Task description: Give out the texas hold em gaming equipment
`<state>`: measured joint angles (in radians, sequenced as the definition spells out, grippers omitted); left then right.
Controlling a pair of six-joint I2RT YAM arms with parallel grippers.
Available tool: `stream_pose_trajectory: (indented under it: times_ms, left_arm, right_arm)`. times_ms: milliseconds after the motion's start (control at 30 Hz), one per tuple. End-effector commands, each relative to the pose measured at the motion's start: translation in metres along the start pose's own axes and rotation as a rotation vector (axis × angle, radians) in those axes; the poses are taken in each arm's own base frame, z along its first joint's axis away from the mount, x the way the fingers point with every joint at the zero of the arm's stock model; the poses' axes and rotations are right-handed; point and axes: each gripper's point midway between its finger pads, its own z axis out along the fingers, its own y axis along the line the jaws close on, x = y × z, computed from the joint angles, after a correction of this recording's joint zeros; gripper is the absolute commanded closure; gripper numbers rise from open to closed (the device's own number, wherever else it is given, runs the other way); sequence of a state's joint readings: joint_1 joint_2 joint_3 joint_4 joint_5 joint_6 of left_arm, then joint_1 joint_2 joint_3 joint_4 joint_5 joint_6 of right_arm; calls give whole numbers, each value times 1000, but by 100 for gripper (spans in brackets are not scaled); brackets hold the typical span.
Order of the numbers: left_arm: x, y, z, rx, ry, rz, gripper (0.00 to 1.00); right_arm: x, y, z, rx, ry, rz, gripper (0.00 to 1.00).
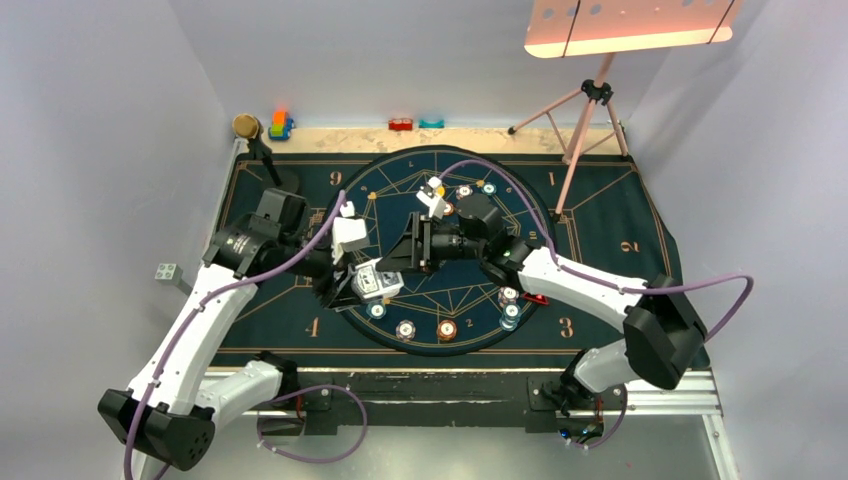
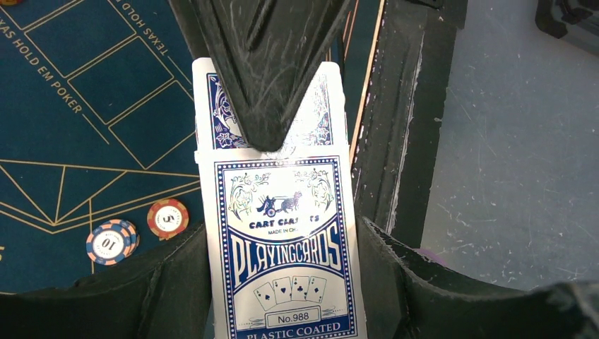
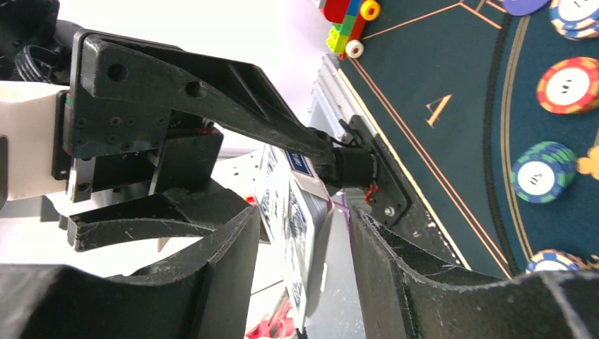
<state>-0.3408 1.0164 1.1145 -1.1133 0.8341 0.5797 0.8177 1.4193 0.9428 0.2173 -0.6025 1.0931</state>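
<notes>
Here, the left end effector clamps the card box above the mat, left of centre, and the half-spread right end effector straddles its top; closing off-centre could twist the box loose.

Under me lies a dark-blue mat with gold lines and numerals, with a pale strip of table showing along its far side. At the far left corner I see a gold-headed microphone on a black stand, and just beside it a stack of bright toy blocks. A red block and a teal block sit side by side on that strip. To my right a pink tripod carries a pink perforated panel. A small grey block sits left of the mat.
</notes>
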Motion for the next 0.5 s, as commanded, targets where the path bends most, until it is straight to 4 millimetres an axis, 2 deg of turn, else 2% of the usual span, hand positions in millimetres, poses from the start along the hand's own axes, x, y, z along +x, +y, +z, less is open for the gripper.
stream_pose_trajectory:
  times_ms: [0, 200, 367, 467]
  left_arm:
    - [-20, 1, 1, 15, -76, 28, 72]
    - [-25, 14, 1, -33, -70, 37, 72]
    - [-24, 19, 2, -45, -52, 29, 69]
    - [-14, 20, 1, -45, -10, 45, 49]
  right_arm:
    - [3, 30, 9, -135, 39, -11, 46]
    - [10, 38, 18, -165, 77, 4, 52]
    - [9, 40, 18, -175, 73, 15, 69]
    - [7, 42, 17, -167, 58, 10, 77]
